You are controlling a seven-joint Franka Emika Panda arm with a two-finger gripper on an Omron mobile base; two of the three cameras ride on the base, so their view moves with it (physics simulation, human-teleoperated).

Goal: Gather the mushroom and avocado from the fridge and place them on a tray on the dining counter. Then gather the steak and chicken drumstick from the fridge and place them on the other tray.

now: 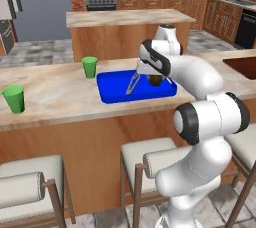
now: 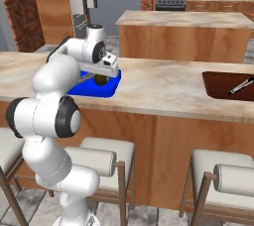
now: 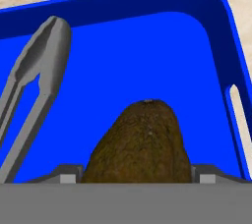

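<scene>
Although the arm hides most of the gripper (image 3: 135,176), its jaws flank the avocado (image 3: 140,144) over the tray (image 3: 206,70); lift-off versus resting cannot be told; tongs (image 3: 34,85) lie left.

The white arm bends up from its base, folds at the elbow and reaches forward and down over the tray (image 1: 112,94). The gripper (image 3: 140,176) hangs low above the tray, and its jaws stand wide with the avocado (image 3: 140,144) sitting between them.
</scene>
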